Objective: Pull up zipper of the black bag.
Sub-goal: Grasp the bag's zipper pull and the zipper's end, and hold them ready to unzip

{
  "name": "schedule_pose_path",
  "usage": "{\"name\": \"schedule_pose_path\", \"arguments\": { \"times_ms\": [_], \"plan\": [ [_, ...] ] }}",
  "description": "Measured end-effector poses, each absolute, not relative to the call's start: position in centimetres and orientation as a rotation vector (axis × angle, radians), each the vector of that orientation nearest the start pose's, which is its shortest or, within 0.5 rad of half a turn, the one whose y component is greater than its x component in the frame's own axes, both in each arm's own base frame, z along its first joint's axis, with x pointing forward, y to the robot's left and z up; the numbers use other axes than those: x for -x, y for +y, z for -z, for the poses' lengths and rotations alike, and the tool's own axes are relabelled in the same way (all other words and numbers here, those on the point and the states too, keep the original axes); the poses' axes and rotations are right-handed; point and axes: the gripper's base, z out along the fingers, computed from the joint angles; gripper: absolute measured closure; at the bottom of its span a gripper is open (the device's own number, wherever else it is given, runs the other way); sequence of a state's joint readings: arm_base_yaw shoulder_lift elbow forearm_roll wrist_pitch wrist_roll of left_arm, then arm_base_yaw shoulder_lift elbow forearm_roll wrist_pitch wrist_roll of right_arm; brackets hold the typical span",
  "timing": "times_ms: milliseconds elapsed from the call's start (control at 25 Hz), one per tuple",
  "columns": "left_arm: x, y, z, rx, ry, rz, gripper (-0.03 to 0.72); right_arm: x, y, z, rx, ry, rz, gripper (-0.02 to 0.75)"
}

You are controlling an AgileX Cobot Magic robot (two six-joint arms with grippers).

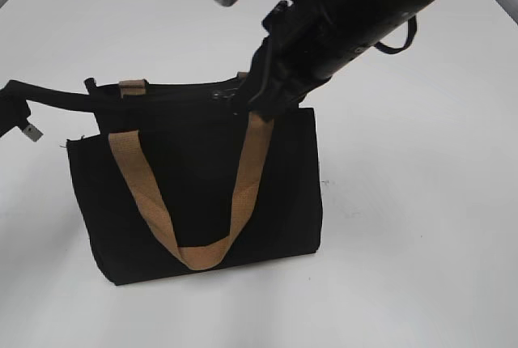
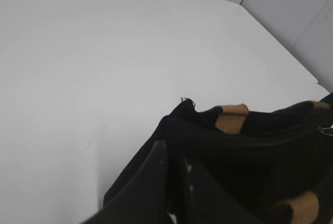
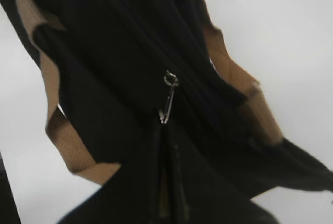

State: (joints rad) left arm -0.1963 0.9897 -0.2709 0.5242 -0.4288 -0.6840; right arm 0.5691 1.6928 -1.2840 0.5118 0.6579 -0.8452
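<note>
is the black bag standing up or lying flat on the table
Standing up. In the exterior view the black bag rests on its bottom edge on the table, its front strap hanging down in a loop.

A plain white table (image 1: 421, 227) fills the scene, evenly lit with soft shadows. At its far edge, pale wall panels (image 2: 291, 5) meet in thin dark seams.
</note>
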Motion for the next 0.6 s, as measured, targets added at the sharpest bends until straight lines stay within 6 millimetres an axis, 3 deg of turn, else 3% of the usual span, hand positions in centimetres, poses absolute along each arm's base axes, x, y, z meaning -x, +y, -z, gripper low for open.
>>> {"name": "schedule_pose_path", "arguments": {
  "times_ms": [320,520,600],
  "plan": [
    [-17.1,-5.4,-22.8,-0.155,1.836,0.47,0.685,-30.4,17.2,-29.2,1.161,2.244,-0.46,0.738],
    [-17.1,-5.5,-22.9,-0.173,1.824,0.476,0.682,-30.4,16.3,-29.2,1.06,2.334,-0.532,0.729],
    [-17.1,-5.5,-22.9,-0.173,1.821,0.477,0.663,-30.4,16.0,-29.3,1.035,2.355,-0.515,0.668]
  ]
}}
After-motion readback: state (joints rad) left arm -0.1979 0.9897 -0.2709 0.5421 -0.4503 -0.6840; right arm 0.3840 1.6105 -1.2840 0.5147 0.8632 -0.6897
